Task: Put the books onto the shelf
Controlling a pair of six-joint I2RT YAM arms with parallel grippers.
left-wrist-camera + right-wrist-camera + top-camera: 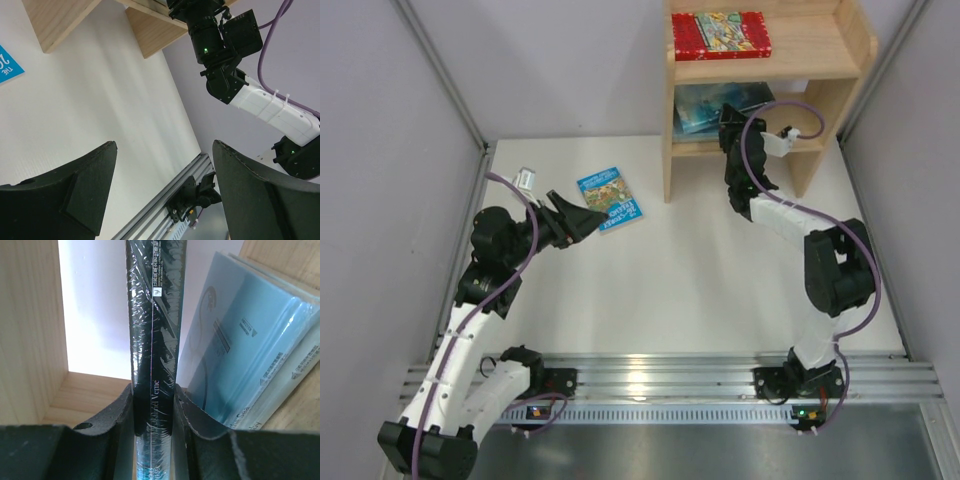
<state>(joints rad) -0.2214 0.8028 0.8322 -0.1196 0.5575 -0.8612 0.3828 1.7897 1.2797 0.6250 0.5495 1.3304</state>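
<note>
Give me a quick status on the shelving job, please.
Right gripper shut on dark teal book, inside lower tier of shelf. Left gripper open, empty, near blue book on table. Two pale books lie flat beneath the teal one.

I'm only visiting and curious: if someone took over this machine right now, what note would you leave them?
Left fingers: open, empty, near the bright blue book, which lies flat on the table.
Right fingers: shut on the dark teal book, held roughly flat inside the lower tier of the shelf.
Done: red book flat on the upper tier; two pale blue-green books lying flat in the lower tier.
Left to do: release the teal book, then shelve the blue one.
</note>
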